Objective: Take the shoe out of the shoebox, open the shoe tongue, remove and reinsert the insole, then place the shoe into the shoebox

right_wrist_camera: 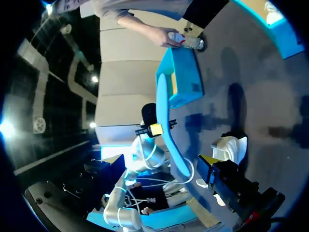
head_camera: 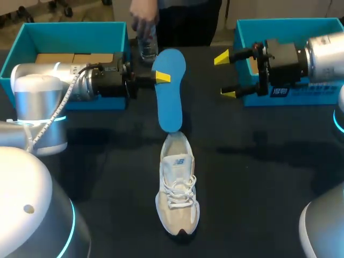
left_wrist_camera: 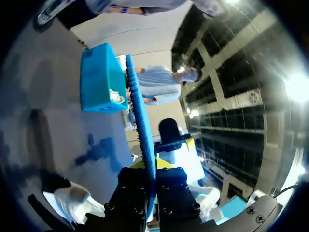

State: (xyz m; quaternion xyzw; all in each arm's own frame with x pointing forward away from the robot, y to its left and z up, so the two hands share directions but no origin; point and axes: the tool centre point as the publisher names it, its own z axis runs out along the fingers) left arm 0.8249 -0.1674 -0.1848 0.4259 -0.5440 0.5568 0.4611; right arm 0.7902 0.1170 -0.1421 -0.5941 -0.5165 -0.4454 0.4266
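Head view, left end effector point(head_camera: 161, 78): status?
— Clenched on flat blue foam insole point(head_camera: 170, 99), pinched edge-on between its fingers.
— And the right end effector point(head_camera: 224, 76)?
— Released, empty, beside the insole.
— The pale mesh lace-up shoe point(head_camera: 177, 185)?
— On the dark desk point(head_camera: 269, 161), below the insole's free end.
— Progress?
— Shoe out, insole out, I judge; reinsertion and return to teal shoebox point(head_camera: 290, 22) pending.
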